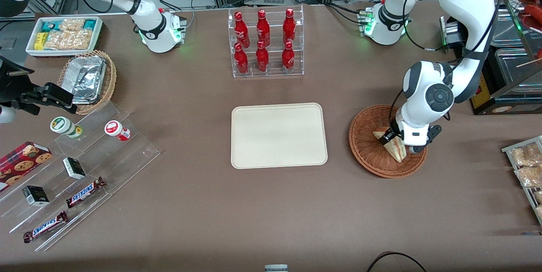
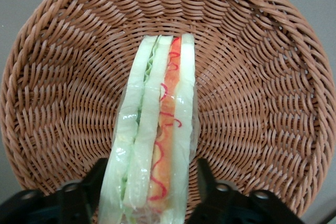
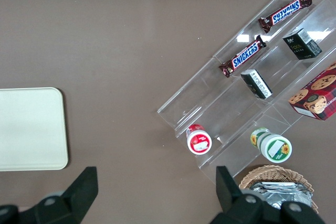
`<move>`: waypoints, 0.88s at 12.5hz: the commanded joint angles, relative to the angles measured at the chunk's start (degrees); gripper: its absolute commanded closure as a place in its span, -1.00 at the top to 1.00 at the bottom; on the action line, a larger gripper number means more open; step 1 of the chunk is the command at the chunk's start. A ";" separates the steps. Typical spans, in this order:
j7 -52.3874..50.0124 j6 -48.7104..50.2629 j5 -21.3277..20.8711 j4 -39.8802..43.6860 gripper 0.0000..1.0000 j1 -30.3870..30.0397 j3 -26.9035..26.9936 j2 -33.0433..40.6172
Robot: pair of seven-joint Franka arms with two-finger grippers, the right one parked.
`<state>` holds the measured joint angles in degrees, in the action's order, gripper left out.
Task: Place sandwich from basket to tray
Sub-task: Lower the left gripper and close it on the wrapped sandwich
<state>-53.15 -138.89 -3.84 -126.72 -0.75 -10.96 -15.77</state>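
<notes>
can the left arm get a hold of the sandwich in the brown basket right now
Probably yes. The gripper is down in the basket, its fingers open on either side of the sandwich.

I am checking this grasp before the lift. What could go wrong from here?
1. The gripper stands with a finger on each side of the wrapped sandwich, near one end only. Lifted this way, the long wedge may sag or swing.
2. The wrap looks smooth and the bread soft, so a squeeze might crush the layers or let it slip.
3. The sandwich lies inside the wicker basket; a sideways move toward the tray made too low could catch the rim.
</notes>
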 commanded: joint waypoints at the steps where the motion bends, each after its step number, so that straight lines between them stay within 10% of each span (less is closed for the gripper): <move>1: -0.90 -0.25 -1.52 -0.20 -0.77 0.05 -0.11 1.61; 11: -1.43 30.70 -1.96 22.99 -0.78 0.14 -14.41 -0.65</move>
<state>-53.30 -109.90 -4.73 -108.00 -0.51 -21.73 -12.28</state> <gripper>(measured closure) 0.749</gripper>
